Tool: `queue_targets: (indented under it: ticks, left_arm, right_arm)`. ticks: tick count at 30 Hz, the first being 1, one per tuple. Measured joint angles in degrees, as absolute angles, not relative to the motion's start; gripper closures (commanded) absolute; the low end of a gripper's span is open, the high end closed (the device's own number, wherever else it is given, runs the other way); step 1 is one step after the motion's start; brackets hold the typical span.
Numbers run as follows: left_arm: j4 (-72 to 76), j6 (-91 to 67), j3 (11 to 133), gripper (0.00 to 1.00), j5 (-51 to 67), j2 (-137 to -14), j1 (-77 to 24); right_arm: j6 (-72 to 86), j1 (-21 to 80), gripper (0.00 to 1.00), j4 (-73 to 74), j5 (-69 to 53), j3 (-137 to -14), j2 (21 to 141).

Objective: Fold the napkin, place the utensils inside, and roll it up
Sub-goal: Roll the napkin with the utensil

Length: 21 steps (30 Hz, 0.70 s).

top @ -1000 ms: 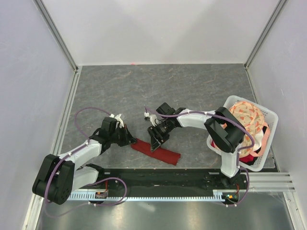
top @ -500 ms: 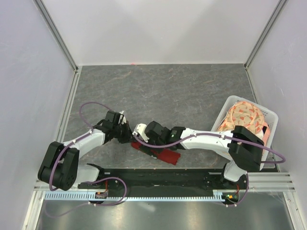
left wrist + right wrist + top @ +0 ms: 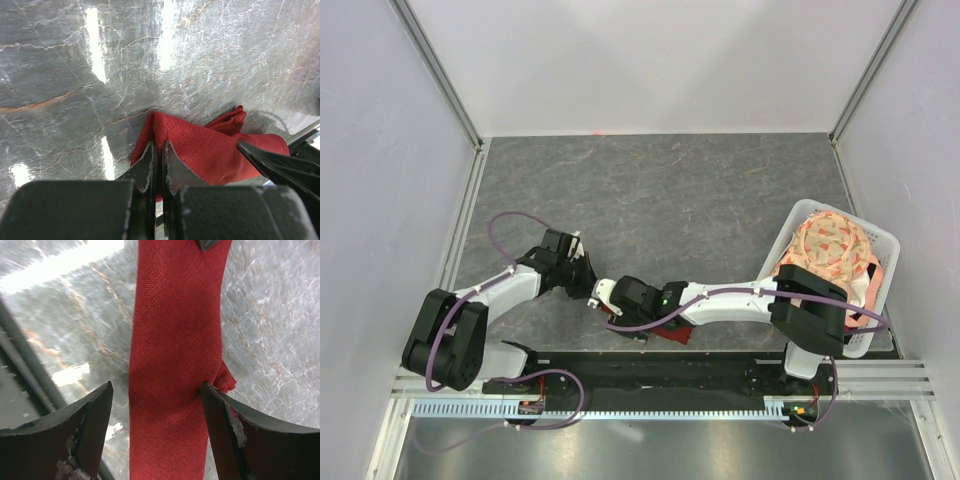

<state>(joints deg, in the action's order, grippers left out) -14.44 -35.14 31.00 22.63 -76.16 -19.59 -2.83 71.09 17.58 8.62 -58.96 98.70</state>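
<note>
The dark red napkin [image 3: 170, 365] lies as a long narrow folded strip on the grey table near the front edge. In the top view only its right end [image 3: 672, 333] shows from under the right arm. My left gripper [image 3: 586, 286] [image 3: 158, 146] is shut on the napkin's left end [image 3: 210, 150], and cloth shows between its fingers. My right gripper [image 3: 616, 308] [image 3: 156, 386] is open and straddles the strip, one finger [image 3: 95, 425] on each side, the right one touching the cloth edge. The spoon is hidden in all views.
A white basket [image 3: 883, 243] holding the peach floral cloth [image 3: 830, 245] stands at the right edge. The black mounting rail [image 3: 650, 372] runs just in front of the napkin. Grey walls close in the table on three sides.
My right arm has turned almost in place, low over the napkin, and its gripper now straddles the strip close to my left gripper. The left gripper shifted slightly and stays shut.
</note>
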Motion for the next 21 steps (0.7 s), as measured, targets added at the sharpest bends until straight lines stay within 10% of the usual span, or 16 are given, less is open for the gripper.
queue_targets:
  ticks: [4, 11, 21]
  left_arm:
    - [-14.57, -34.96, 31.33, 0.96, 22.81, -76.25, -19.59]
    - [-14.90, -32.99, 31.77, 0.38, 22.70, -74.96, -19.57]
    - [-14.74, -32.73, 31.20, 0.34, 18.02, -62.02, -19.57]
  right_arm:
    - [-2.76, 70.70, 0.39, 17.30, 9.13, -59.22, 100.49]
    - [-2.02, 65.54, 0.61, 18.02, 1.34, -60.10, 101.19]
    - [0.67, 51.90, 0.64, 20.80, -26.52, -63.22, 104.99]
